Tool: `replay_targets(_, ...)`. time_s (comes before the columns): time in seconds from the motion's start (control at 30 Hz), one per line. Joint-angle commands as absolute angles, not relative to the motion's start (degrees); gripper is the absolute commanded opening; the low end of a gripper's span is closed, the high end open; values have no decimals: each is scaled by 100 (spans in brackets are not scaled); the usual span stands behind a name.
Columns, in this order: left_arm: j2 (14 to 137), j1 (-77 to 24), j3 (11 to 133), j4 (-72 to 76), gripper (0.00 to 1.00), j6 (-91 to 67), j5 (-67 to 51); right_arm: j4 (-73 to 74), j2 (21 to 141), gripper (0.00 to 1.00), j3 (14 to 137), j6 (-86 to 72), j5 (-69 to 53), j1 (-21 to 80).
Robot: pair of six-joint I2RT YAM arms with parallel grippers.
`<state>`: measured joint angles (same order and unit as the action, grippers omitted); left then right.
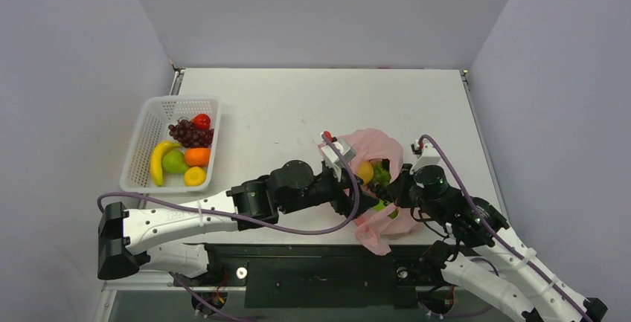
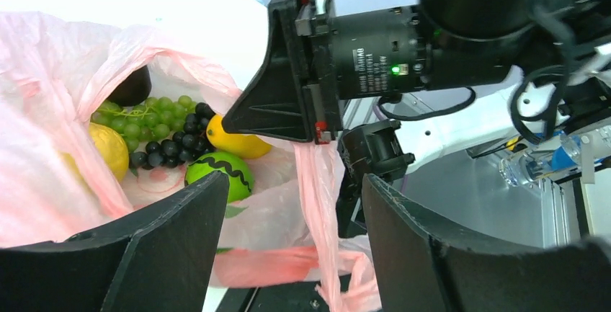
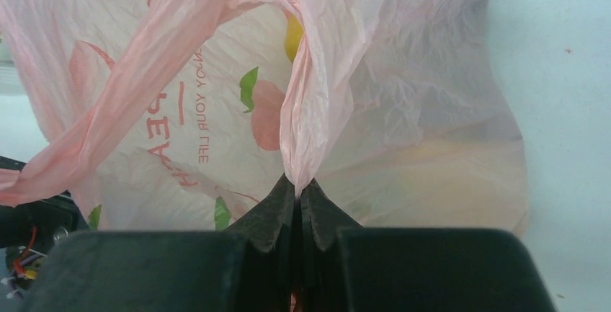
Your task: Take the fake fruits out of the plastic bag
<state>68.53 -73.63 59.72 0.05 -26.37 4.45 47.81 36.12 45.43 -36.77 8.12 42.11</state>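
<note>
R end effector (image 3: 297,189) pressed together, pinching bag (image 3: 403,110) film. L end effector (image 2: 295,179) spread, holding nothing, at bag mouth. Bag lies on table (image 1: 298,106), right of centre, w/ grapes (image 2: 169,139), lemon (image 2: 241,145), small watermelon inside.

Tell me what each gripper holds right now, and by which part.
The right gripper is shut on the plastic bag, pinching a gathered fold of film at its mouth. The left gripper stands open, holding nothing.
</note>
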Motion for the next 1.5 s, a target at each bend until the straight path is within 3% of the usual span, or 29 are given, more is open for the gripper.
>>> replay_targets(0.0,7202,-7148,6179,440,66,-2826,239,4352,3371,0,4543,-3743,779,4261)
replay_targets(0.2,7907,-6988,6259,676,58,-2931,19,4348,3192,0,4491,-3740,808,4257)
replay_targets(0.33,8351,-6888,6227,683,44,-3026,290,4347,3038,0,4466,-3772,888,4255)
replay_targets(0.5,8656,-6674,5871,1113,38,-3368,362,4408,2740,0,4437,-3978,1142,4257)
replay_targets(0.7,9371,-6664,6101,1132,42,-3369,45,4412,2680,0,4408,-4076,1277,4260)
replay_targets(0.93,10214,-6703,6293,973,56,-3221,306,4415,2643,0,4379,-4076,1238,4261)
replay_targets(1.47,11458,-6704,6326,2059,57,-4103,57,4410,2662,0,4228,-4138,1205,4254)
